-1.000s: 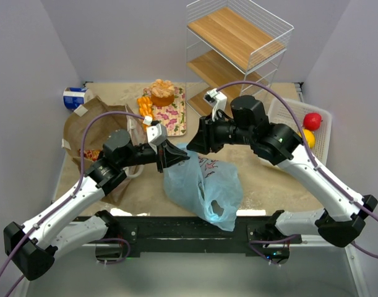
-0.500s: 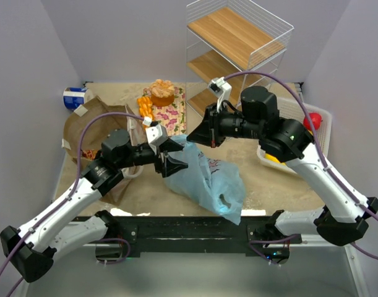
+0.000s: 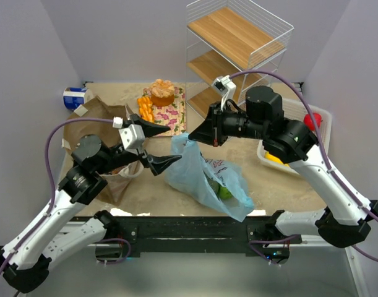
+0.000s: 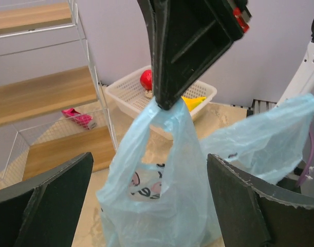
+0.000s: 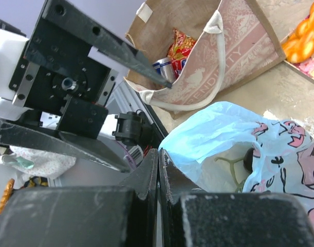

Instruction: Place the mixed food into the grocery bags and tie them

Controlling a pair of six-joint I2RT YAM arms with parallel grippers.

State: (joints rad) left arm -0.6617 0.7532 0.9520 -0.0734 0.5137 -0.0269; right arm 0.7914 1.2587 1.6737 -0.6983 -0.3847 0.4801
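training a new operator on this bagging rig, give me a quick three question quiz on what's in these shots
1. True or false: the left gripper is shut on the light-blue bag.
2. What shows inside the brown paper bag? A) a red snack packet and a can B) orange segments C) a green bottle
3. Fill in: the red fruit and the yellow fruit lie in the white ____.

Key: 1 false: it is open and off the bag, while the right gripper pinches the bag's handle. 2 A. 3 basket.
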